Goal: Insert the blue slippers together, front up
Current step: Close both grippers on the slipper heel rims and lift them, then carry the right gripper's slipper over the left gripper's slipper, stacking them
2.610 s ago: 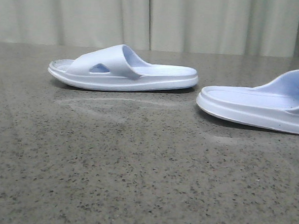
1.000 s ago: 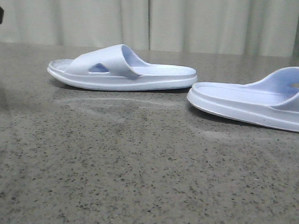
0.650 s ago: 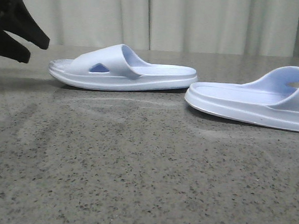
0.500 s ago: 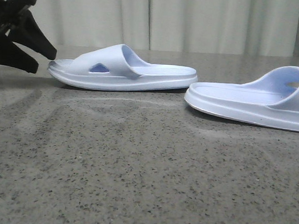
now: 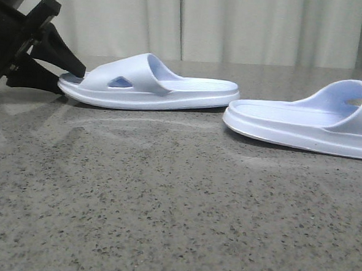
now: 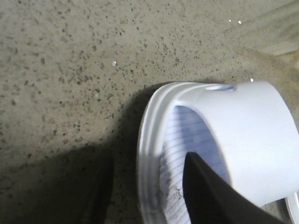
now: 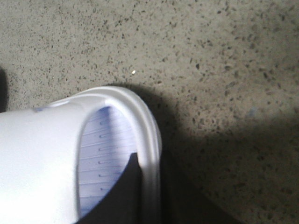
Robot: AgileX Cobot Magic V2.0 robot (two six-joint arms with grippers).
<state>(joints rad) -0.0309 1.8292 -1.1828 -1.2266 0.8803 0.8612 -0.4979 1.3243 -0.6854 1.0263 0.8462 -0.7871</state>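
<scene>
Two pale blue slippers lie sole-down on the grey speckled table (image 5: 164, 202). The left slipper (image 5: 147, 84) lies sideways at the back. My left gripper (image 5: 72, 81) is open at its toe end. In the left wrist view one finger (image 6: 208, 191) is over the ribbed footbed and the other (image 6: 100, 189) is outside the rim (image 6: 147, 154). The right slipper (image 5: 305, 121) is at the right edge. My right gripper (image 7: 152, 191) is out of the front view. It is shut on that slipper's rim (image 7: 149, 135), one finger (image 7: 124, 191) on the footbed.
A pale curtain (image 5: 237, 25) hangs behind the table's far edge. The two slippers lie a small gap apart, the right one's end close to the left one's heel.
My left gripper has come in from the left and down to the left slipper's toe end, fingers now either side of it. The right slipper slid a little to the left.
</scene>
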